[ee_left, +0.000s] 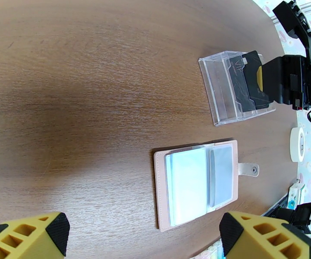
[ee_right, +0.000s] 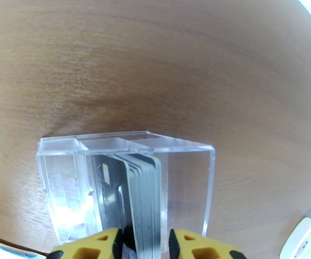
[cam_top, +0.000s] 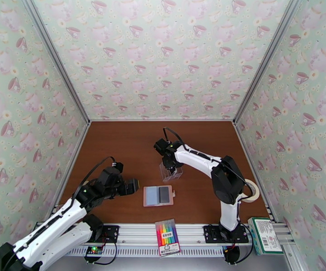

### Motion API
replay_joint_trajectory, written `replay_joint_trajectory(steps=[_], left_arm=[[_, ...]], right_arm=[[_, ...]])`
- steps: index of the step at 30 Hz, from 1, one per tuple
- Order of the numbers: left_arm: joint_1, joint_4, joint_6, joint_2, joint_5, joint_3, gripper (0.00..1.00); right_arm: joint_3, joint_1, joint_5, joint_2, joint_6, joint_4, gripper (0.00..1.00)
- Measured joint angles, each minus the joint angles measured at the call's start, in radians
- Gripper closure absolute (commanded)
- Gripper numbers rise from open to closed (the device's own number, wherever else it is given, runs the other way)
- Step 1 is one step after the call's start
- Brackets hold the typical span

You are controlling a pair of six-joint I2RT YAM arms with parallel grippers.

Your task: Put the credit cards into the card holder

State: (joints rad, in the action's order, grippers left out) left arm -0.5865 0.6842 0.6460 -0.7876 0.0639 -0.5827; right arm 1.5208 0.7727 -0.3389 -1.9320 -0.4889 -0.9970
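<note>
Quick one: we've got the card holder (cam_top: 153,195) lying open and flat on the brown table (cam_top: 117,150), roughly mid-table toward the front edge. Blue-grey inside faces up, and the snap tab (ee_left: 248,169) sticks out to one side. From the top view there's a dark rectangle in the half nearer the tab. It looks like a card in a sleeve, but we can't tell for sure.

The credit cards (ee_right: 144,191) are a stack standing on edge inside the clear box (ee_right: 185,178), which sits just behind the holder, near it but not touching. The R gripper (ee_right: 144,242) is at the box's open top w/ its yellow fingers (ee_right: 99,247) narrow on either side of the stack, pinching it afaict. In the left wrist view we see black cards poking out of the box right where that gripper meets them.

The L gripper (ee_left: 144,238) hovers just left of the holder, jaws spread wide, nothing btwn them.

Other stuff: a tape roll (cam_top: 253,190) by the right arm and a marker pack (cam_top: 167,238) on the front rail.
</note>
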Motion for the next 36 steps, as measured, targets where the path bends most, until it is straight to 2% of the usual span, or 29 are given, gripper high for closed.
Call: replay_joint_trajectory(steps=[8, 16, 18, 23, 30, 36], left_arm=[[0.000, 0.000, 0.000, 0.000, 0.000, 0.000, 0.01], [0.000, 0.000, 0.000, 0.000, 0.000, 0.000, 0.01], [0.000, 0.000, 0.000, 0.000, 0.000, 0.000, 0.01], [0.000, 0.000, 0.000, 0.000, 0.000, 0.000, 0.01], [0.000, 0.000, 0.000, 0.000, 0.000, 0.000, 0.01], [0.000, 0.000, 0.000, 0.000, 0.012, 0.000, 0.01]], right_arm=[[0.012, 0.001, -0.027, 0.000, 0.000, -0.018, 0.70], [0.012, 0.009, -0.041, 0.000, -0.003, -0.026, 0.85], [0.013, 0.012, -0.042, 0.000, -0.002, -0.026, 0.92], [0.020, 0.018, -0.042, 0.000, -0.007, -0.030, 0.99], [0.018, 0.018, -0.015, 0.021, -0.015, -0.026, 1.00], [-0.020, 0.018, 0.014, 0.112, -0.023, -0.007, 1.00]])
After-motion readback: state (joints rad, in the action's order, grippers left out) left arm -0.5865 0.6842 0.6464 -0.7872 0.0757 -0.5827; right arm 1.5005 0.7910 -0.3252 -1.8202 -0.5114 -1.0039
